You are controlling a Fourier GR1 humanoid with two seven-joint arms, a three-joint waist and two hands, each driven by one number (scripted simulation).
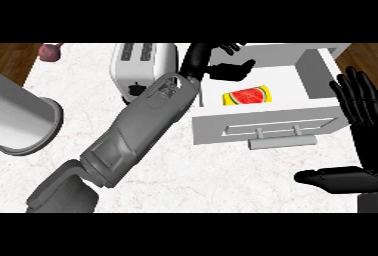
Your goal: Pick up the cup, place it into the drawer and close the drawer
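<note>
At the frame's right edge the right hand (363, 150) rests open, fingers up, holding nothing. Just left of it the drawer (214, 127) stands open, its front toward the lower edge. Inside lies the yellow cup (247, 95), apart from both hands. Up and left of the cup hangs the left hand (224, 71), fingers loosely spread and empty. Of the 2 hands, the right is nearer the drawer front, which likely needs pushing toward the top.
</note>
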